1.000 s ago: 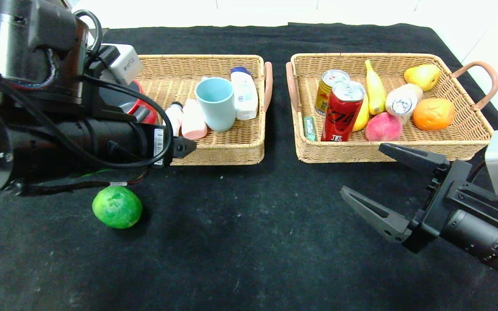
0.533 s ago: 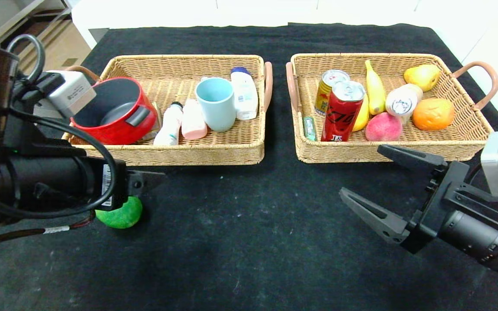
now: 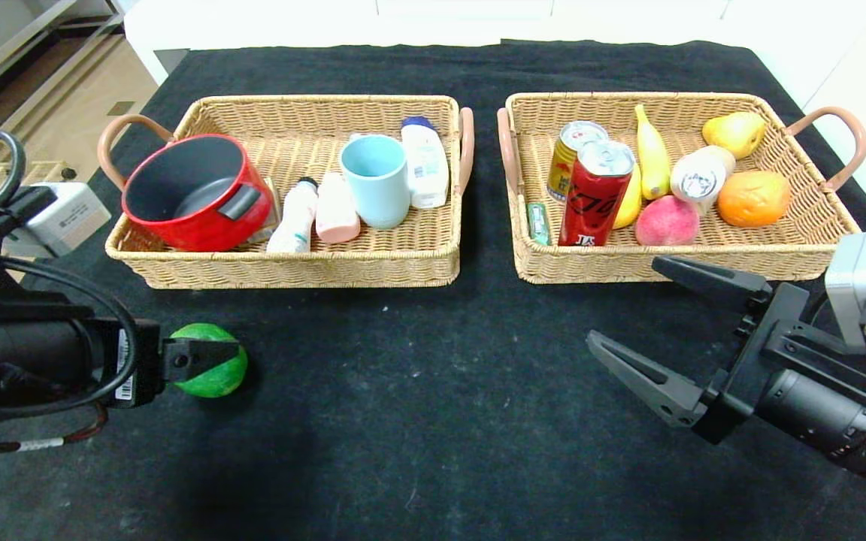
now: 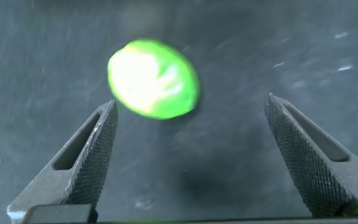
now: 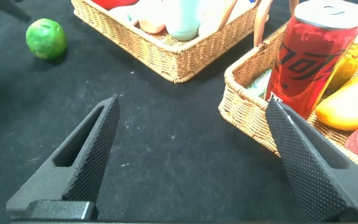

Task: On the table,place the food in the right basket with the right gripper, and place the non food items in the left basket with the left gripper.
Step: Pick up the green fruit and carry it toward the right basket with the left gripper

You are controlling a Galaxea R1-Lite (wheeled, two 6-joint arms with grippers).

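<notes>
On the black table (image 3: 418, 421), near its left front, a green fruit (image 3: 215, 372) is lying loose; it is oval, slightly longer one way. Above it the left gripper (image 4: 191, 155) is hovering with jaws wide. The right gripper (image 3: 655, 323) is hanging wide open before the right basket (image 3: 801, 255).

My fingers (image 4: 95, 155) are matt, cross-hatched black plastic; baskets (image 3: 418, 263) woven wicker; table cloth (image 3: 418, 421) matt black; cola can (image 3: 594, 194) glossy metal.
</notes>
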